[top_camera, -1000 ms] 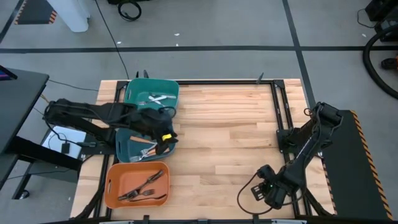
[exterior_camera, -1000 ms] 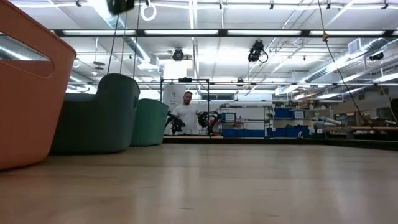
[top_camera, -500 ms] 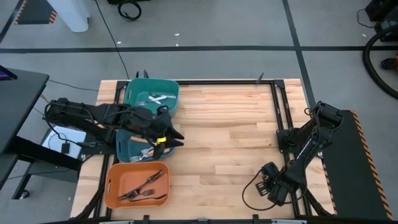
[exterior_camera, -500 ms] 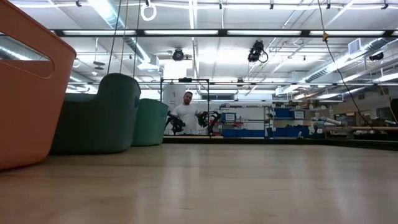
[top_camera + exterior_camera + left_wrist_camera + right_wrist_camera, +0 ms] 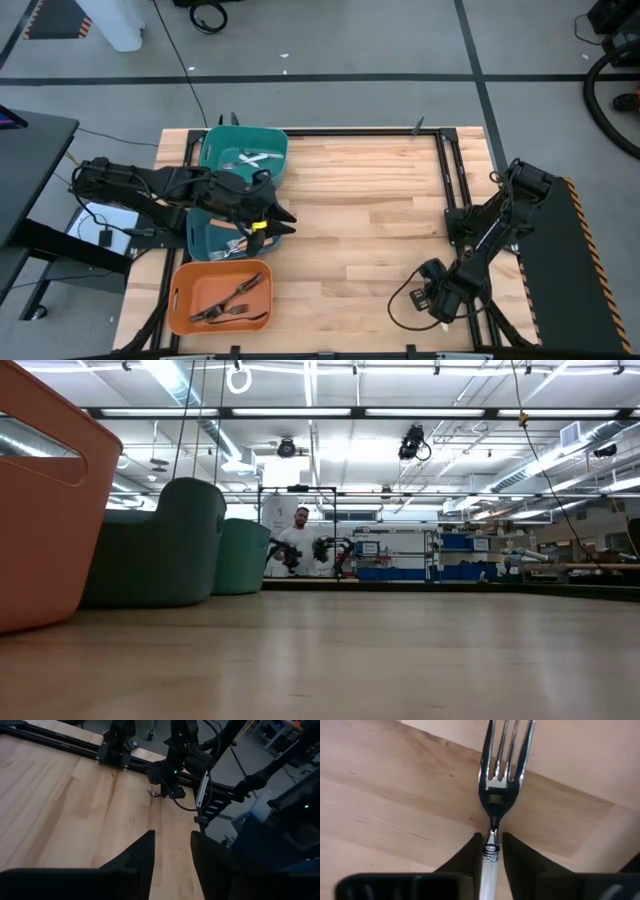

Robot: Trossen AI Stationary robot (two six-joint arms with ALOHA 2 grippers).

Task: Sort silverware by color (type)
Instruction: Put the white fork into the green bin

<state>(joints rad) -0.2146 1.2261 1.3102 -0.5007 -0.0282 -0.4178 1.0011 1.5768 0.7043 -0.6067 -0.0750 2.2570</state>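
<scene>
My right gripper sits at the table's near right corner, closing on a white-handled fork whose silver tines point away from the fingers. My left gripper hovers open and empty over the right rim of the dark teal middle bin, which holds orange-handled forks. The far green bin contains white-handled forks. Black forks lie in the near orange bin. My right gripper has the white-handled fork between its two closing fingers at the handle's upper end, just below the neck. The fingers lie along the handle, and the head and tines stick out beyond the tips. Whether the tines touch the wood I cannot tell.
The three bins stand in a row along the table's left side. A black metal frame runs along the table's right and far edges. Bare wood fills the middle. A person shows far behind the table in the low view.
My left gripper has risen from low over the dark teal bin and moved a little toward the table's right. My right gripper has shifted slightly toward the far edge at the near right corner.
</scene>
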